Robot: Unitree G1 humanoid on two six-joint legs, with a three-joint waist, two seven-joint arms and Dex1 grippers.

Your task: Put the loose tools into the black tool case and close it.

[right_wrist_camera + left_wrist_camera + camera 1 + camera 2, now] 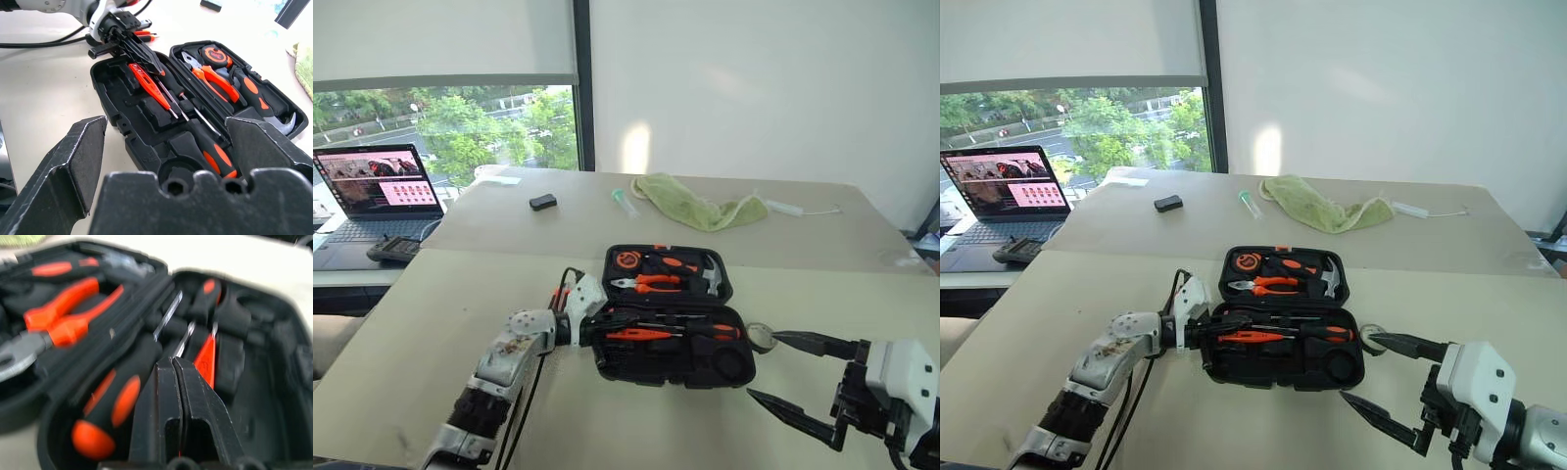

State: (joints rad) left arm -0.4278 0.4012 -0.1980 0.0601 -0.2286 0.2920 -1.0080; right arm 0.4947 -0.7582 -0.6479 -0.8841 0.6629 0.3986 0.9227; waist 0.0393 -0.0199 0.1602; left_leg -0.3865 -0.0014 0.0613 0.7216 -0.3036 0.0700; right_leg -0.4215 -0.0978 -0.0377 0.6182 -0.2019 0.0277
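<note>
case: black tool case lies open mid-table, tools in both halves | left gripper: fingers pressed together, empty, tips over the case's near half beside the small orange screwdriver | right gripper: fingers spread wide, empty, just right of case

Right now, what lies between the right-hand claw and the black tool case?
A tape roll lies on the table between the black tool case and the open right gripper, seen in the left eye view.

Black tool case, orange-handled tools
</note>
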